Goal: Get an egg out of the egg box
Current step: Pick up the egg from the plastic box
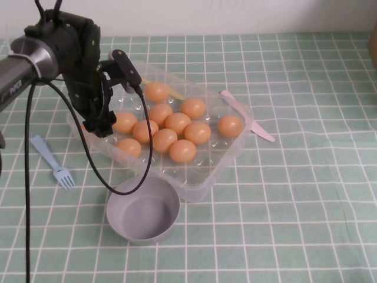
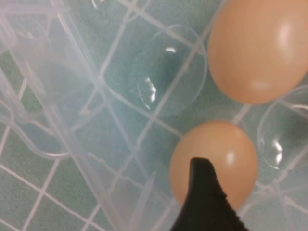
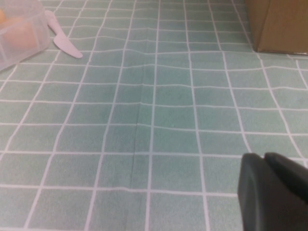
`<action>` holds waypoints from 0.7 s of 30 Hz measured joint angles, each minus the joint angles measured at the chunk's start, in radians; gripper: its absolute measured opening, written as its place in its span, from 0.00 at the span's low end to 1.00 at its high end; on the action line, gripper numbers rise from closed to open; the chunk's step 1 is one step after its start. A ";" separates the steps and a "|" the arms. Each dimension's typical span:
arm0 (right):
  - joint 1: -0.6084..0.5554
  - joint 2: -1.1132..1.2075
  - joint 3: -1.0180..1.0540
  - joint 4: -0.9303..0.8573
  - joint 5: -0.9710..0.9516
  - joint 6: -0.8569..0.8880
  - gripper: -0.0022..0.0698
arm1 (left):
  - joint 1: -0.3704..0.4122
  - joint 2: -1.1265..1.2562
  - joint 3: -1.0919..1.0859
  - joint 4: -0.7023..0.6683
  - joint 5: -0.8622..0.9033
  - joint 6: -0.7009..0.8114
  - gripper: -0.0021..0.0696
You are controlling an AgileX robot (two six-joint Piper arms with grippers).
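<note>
The egg (image 2: 214, 161) sits in a dimpled cup at the left end of the egg box (image 1: 227, 162), a clear plastic tray on the green checked desk (image 1: 294, 224), with the left pincer (image 1: 106, 121) lowered over that corner. In the left wrist view one dark fingertip (image 2: 204, 192) lies against the egg's shell; its partner is out of frame, so how far the fingers stand apart cannot be told, and nothing shows the egg lifted from its cup. A second egg (image 2: 260, 48) lies just beside it, and the cup on the other side is bare, which leaves room there for a finger to slip down.

Eleven eggs show from the high camera, clustered across the middle of the tray, one set apart toward the right end. A round grey bowl (image 1: 143, 210) stands empty just in front of the tray, a likely landing place. A blue fork (image 1: 54, 162) lies to the left of the tray, a pale pink knife (image 1: 250, 118) behind its right end.

The right pincer (image 3: 274, 187) is off to the right, out of the high view, low over bare cloth and well apart from the tray, with a cardboard box (image 3: 279, 24) beyond it; its jaws appear pressed together. The removal looks barely begun.
</note>
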 joint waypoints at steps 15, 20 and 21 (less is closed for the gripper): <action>0.000 0.000 0.000 0.000 0.000 0.000 0.01 | 0.000 0.047 0.000 0.041 -0.063 -0.045 0.59; 0.000 0.000 0.000 0.000 0.000 0.000 0.01 | 0.000 0.048 0.000 0.046 -0.067 -0.064 0.59; 0.000 0.000 0.000 0.000 0.000 0.000 0.01 | 0.000 0.048 0.000 0.052 -0.067 -0.071 0.59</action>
